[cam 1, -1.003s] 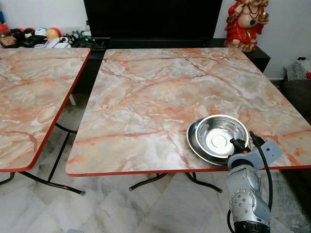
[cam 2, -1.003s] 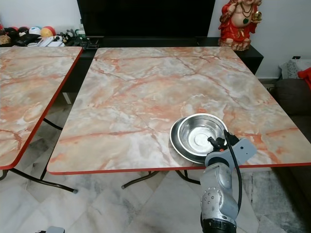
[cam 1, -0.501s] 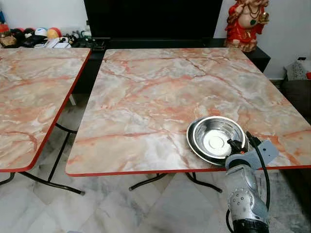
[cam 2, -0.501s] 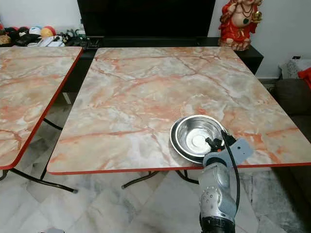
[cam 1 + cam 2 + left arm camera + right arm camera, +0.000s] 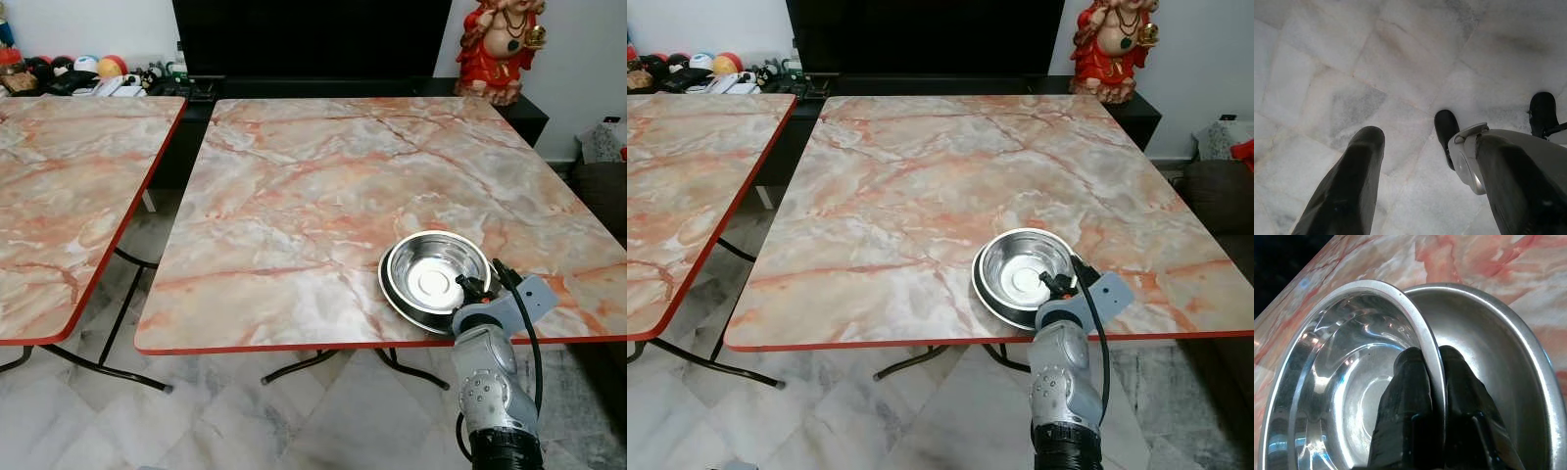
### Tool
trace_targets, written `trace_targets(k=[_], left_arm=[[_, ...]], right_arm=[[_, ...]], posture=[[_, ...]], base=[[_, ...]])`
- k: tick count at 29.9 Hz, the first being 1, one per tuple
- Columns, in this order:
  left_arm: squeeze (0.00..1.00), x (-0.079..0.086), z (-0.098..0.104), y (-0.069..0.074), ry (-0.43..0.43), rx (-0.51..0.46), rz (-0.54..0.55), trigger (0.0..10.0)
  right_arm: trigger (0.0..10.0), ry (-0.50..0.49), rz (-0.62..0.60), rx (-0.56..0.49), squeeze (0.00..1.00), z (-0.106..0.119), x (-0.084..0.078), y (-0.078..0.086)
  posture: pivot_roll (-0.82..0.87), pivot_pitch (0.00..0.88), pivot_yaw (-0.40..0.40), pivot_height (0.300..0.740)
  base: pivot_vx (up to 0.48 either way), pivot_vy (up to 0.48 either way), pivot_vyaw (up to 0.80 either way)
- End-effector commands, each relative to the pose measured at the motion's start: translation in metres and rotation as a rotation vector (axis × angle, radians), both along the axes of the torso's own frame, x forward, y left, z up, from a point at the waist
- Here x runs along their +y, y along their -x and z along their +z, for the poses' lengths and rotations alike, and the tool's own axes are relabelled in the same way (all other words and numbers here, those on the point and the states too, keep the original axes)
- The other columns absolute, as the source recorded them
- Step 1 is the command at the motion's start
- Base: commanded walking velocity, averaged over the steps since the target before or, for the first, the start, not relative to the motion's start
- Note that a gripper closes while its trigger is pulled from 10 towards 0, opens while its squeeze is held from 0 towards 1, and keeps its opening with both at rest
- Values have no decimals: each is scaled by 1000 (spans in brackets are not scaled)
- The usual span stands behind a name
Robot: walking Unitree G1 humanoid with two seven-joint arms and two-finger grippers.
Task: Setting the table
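Two steel dishes sit nested at the lower right of the head views: a bowl (image 5: pixel 436 278) inside a wider, shallower plate (image 5: pixel 397 294), both on the near right part of the marble table (image 5: pixel 323 196), close to its red front edge. Right gripper (image 5: pixel 1432 367) is pinched shut on the bowl's rim, one finger inside the bowl, one outside between bowl wall and plate, as the right wrist view shows clearly. Bowl looks slightly tilted in the plate; I can't tell whether it's fully resting or partly lifted. Step in hand, as I read it: handling the bowl by its rim, either seating it in the plate or pulling it out to place elsewhere. Can't say which. Next move calls for keeping the rim pinch firm and level, since thin steel can slip or drag the plate toward the edge; if releasing, open straight and back out without tipping the bowl. Left gripper (image 5: pixel 1425 161) hangs idle over the pale marble floor (image 5: pixel 1352 73), fingers well apart, holding nothing. Second table (image 5: pixel 69 196) at left is bare, red figurine (image 5: pixel 505 44) at upper right.
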State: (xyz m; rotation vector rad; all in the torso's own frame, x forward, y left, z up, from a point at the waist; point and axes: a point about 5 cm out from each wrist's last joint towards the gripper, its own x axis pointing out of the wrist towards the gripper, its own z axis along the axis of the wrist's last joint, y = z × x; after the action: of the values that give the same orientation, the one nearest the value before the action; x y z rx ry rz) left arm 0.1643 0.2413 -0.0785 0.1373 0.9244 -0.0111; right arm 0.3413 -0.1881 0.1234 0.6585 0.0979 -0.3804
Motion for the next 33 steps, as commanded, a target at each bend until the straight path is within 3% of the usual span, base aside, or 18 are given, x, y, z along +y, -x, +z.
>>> trace_targets(k=[1,5,6,7,12,13,14,33], left_arm=[[0,-1,-4,8,1,24,-4,10000],[0,0,-4,9,0,25,-4,10000],[0,0,-4,9,-1,26,-3,10000],[0,1,-4,9,-1,26,-2,10000],[0,2,-4,10,-3,27,-2,10000],[0,2,-4,10,-2,26,-1,10000],[0,2,-3,9,-3,26,-1,10000],[0,0,-3,8,0,21,0,10000]], right_arm=[[10000,-1,-6,-11,0,2,-2,-2],[10000,-4,-8,-4,0,0,-2,-3],[10000,-6,-10,-3,176,0,-2,-3],[10000,-10,-10,-1,612,-1,-2,-3],[10000,-9,-1,8,553,-2,-1,-4],[10000,-9,-2,10,427,-3,-1,-4],[10000,-8,-3,12,0,-3,-1,-4],[10000,14,3,-4,0,3,-1,-3]], posture=[[-39,113,3,740],[-38,112,4,740],[-36,112,5,740],[-37,112,5,740],[-34,113,5,740],[-34,113,5,740],[-34,113,5,740],[-41,113,2,740]], base=[[0,0,0],[0,0,0],[0,0,0],[0,0,0],[0,0,0],[0,0,0],[0,0,0],[0,0,0]])
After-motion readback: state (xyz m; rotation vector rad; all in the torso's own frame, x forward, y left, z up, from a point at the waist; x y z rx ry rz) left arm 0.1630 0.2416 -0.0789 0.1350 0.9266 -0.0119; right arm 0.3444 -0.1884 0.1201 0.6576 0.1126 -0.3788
